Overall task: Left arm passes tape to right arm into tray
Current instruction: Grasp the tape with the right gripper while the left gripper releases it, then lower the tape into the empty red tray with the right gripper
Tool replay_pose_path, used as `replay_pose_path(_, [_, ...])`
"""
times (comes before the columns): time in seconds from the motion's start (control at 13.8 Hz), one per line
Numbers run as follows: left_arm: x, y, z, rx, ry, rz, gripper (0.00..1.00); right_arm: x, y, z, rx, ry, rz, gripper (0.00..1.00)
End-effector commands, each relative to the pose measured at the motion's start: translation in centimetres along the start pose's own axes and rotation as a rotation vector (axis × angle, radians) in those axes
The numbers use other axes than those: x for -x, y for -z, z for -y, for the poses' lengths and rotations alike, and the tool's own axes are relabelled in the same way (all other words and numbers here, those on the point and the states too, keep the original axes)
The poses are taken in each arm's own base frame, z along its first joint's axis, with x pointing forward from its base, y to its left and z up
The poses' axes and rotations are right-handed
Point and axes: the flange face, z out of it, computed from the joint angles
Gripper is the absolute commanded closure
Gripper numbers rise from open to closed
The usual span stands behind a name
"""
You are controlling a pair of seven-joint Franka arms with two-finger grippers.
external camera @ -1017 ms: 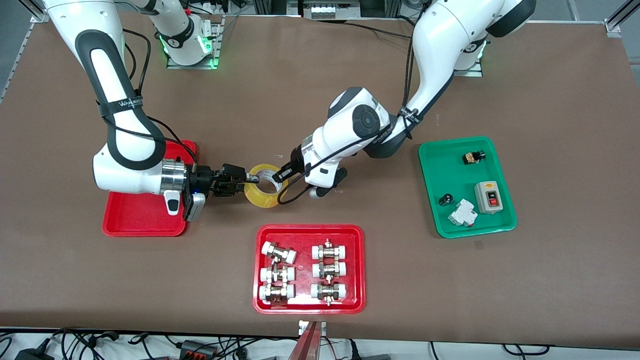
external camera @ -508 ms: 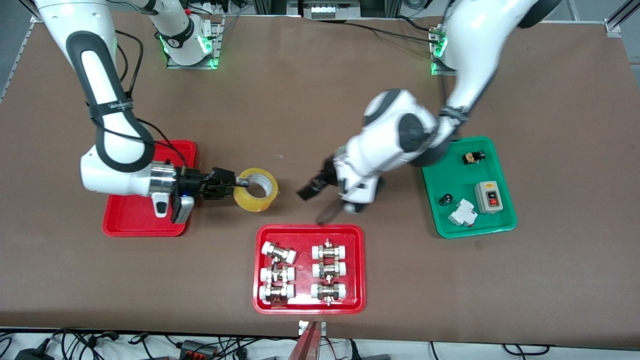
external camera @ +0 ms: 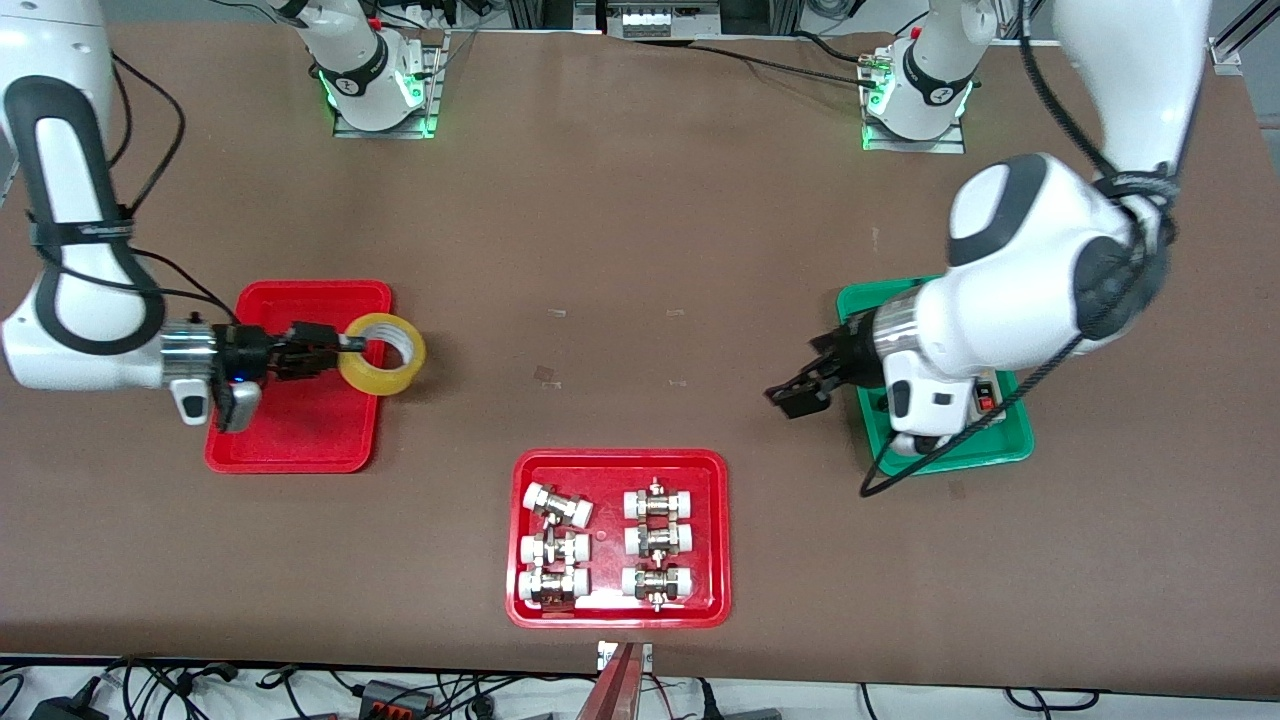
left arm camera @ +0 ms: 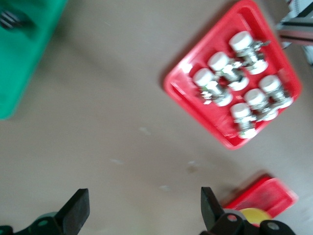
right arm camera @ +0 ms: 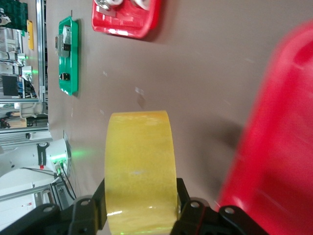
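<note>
We see the translucent yellow ring-shaped tape roll clamped in the right gripper over the plain red plastic tray's edge; its wrist view shows fingers pinching the roll's wall; the left gripper, spread empty, hangs beside the green tray.

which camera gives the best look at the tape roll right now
The front view: the whole tape ring shows, held by the right gripper over the tray rim. The right wrist view shows only its yellow side; the left wrist view, a sliver.

Bare tabletop lies open between the plain red tray, fittings tray and green tray.
</note>
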Motion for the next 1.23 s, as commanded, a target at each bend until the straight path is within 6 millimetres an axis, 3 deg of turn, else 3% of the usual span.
replay_pose_path(0.0, [-3.0,4.5,5.1,-0.169,-0.231,0.008,0.0,3.3,1.5,-5.0,-0.026,0.06,0.025,1.0])
replay_pose_path(0.15, [-3.4,7.2,7.8,-0.394,-0.422,-0.078,0.0,5.4,1.7,-8.8,-0.026,0.093,0.033,0.99])
replay_pose_path(0.22, [-3.5,8.7,8.7,-0.482,-0.536,-0.119,0.0,5.8,1.4,-10.2,-0.018,0.112,0.049,0.92])
replay_pose_path(0.29, [-3.8,9.5,9.3,-0.526,-0.621,-0.129,0.0,5.8,1.7,-10.9,0.018,0.126,0.077,0.68])
replay_pose_path(0.36, [-4.2,10.0,9.9,-0.553,-0.665,-0.129,0.0,5.5,2.3,-11.0,0.073,0.146,0.109,0.16])
replay_pose_path(0.44, [-4.6,10.3,10.7,-0.556,-0.659,-0.125,0.0,4.8,3.1,-10.7,0.119,0.174,0.137,0.0])
replay_pose_path(0.51, [-4.8,10.2,11.5,-0.555,-0.648,-0.116,0.0,4.4,3.8,-10.4,0.159,0.197,0.17,0.0])
replay_pose_path(0.8, [-0.8,7.9,12.3,-0.55,-0.583,-0.205,0.0,1.3,5.2,-7.7,0.321,0.307,0.287,0.0])
replay_pose_path(0.94, [-0.8,8.3,12.6,-0.551,-0.573,-0.21,0.0,0.0,5.3,-5.7,0.369,0.352,0.317,0.0])
replay_pose_path(1.16, [-1.6,8.6,14.5,-0.552,-0.547,-0.223,0.0,-1.4,5.2,-4.2,0.433,0.4,0.345,0.0])
